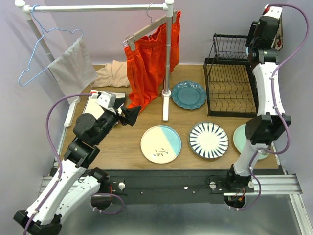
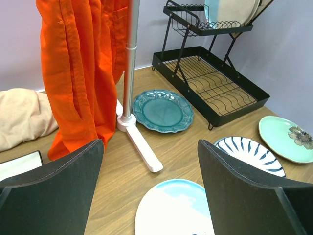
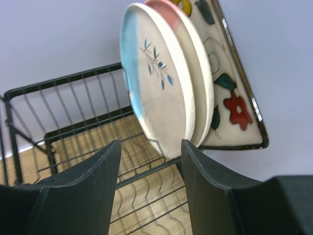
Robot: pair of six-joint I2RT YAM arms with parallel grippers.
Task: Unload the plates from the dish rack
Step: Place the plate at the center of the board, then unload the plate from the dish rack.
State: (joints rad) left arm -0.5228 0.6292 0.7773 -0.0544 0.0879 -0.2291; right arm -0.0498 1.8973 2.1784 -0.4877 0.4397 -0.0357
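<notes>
The black wire dish rack (image 1: 230, 83) stands at the back right. On its upper shelf three plates stand on edge: a cream and light-blue one (image 3: 156, 83) in front, a pink and cream one (image 3: 199, 73) behind it, then a square flowered one (image 3: 234, 98). My right gripper (image 3: 149, 156) is partly closed at the front plate's lower rim. On the table lie a teal plate (image 1: 189, 95), a cream and light-blue plate (image 1: 161, 144), a blue-striped plate (image 1: 209, 140) and a mint plate (image 1: 243, 138) half hidden by my right arm. My left gripper (image 2: 151, 161) hangs open and empty over the table.
A white clothes rail (image 1: 167, 58) with an orange garment (image 1: 146, 63) stands mid-table, its foot (image 2: 139, 142) near the teal plate. A beige cloth (image 1: 112, 73) and a grey cloth on a blue hanger (image 1: 73, 66) are at the back left. A flat white square (image 1: 93, 108) lies under my left arm.
</notes>
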